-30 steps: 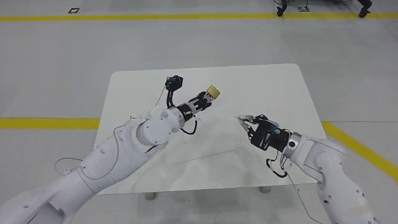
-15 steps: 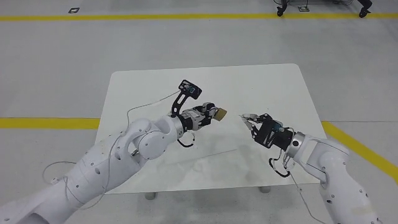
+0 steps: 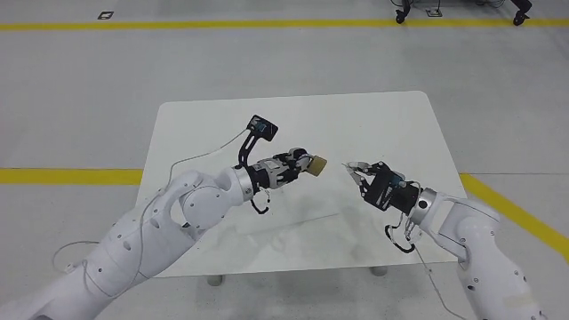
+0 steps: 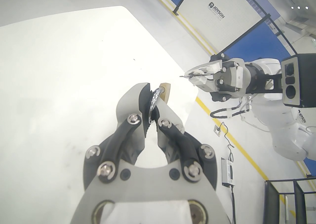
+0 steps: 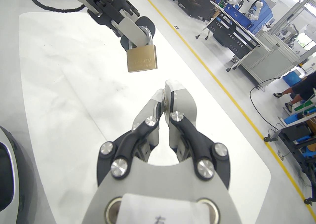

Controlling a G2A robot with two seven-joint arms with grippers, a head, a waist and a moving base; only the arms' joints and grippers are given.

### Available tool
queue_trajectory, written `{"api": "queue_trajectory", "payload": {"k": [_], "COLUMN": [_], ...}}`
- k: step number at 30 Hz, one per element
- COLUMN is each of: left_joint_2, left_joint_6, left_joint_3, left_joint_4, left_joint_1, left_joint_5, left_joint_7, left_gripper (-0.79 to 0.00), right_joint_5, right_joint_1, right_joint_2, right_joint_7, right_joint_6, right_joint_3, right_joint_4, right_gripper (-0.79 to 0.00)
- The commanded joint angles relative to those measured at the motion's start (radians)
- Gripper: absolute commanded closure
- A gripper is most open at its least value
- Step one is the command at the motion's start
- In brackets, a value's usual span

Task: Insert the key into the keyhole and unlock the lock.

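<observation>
Over the middle of the white table (image 3: 373,116) my left gripper (image 3: 298,162) is shut on the steel shackle (image 4: 153,102) of a brass padlock (image 3: 315,166). In the right wrist view the padlock (image 5: 142,58) hangs from the left gripper (image 5: 138,31) with its broad face in sight. My right gripper (image 3: 357,172) is a short gap to the padlock's right, shut on a small metal key (image 4: 185,76) whose tip points at the lock. In the right wrist view, my right gripper (image 5: 164,92) has its fingers pressed together, just short of the padlock's bottom. Key and lock are apart.
Both grippers are held above the table (image 5: 61,91), which has nothing else on it. Yellow floor lines (image 3: 267,24) run behind and beside it. Workbenches (image 5: 246,37) and carts stand far off in the room.
The left arm turned its wrist and carried the padlock right, toward the right gripper; the padlock now points at the key. The right gripper shifted only slightly.
</observation>
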Motion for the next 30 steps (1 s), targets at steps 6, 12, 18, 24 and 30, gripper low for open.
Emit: {"api": "queue_trajectory", "payload": {"k": [6, 12, 18, 24, 30], "left_joint_2": [-0.015, -0.036, -0.079, -0.102, -0.102], "left_joint_6": [-0.160, -0.200, -0.076, -0.065, -0.065], "left_joint_3": [-0.077, -0.101, -0.094, -0.094, -0.094], "left_joint_4": [0.152, 0.260, 0.401, 0.484, 0.484], "left_joint_1": [0.005, -0.002, -0.044, -0.077, -0.077], "left_joint_5": [-0.427, -0.758, -1.074, -1.141, -1.141], "left_joint_7": [-0.212, -0.485, -0.778, -0.891, -0.891], "left_gripper": [0.000, 0.000, 0.000, 0.000, 0.000], "right_joint_5": [0.015, 0.065, 0.094, 0.082, 0.082], "right_joint_1": [-0.025, -0.032, 0.016, 0.021, 0.021], "right_joint_2": [0.000, -0.007, -0.018, -0.018, -0.018], "right_joint_7": [-0.045, -0.047, -0.022, 0.008, 0.008], "right_joint_6": [0.053, 0.124, 0.163, 0.171, 0.171], "right_joint_3": [0.013, -0.005, -0.068, -0.074, -0.074], "right_joint_4": [-0.011, -0.014, 0.009, 0.000, 0.000], "right_gripper": [0.000, 0.000, 0.000, 0.000, 0.000]}}
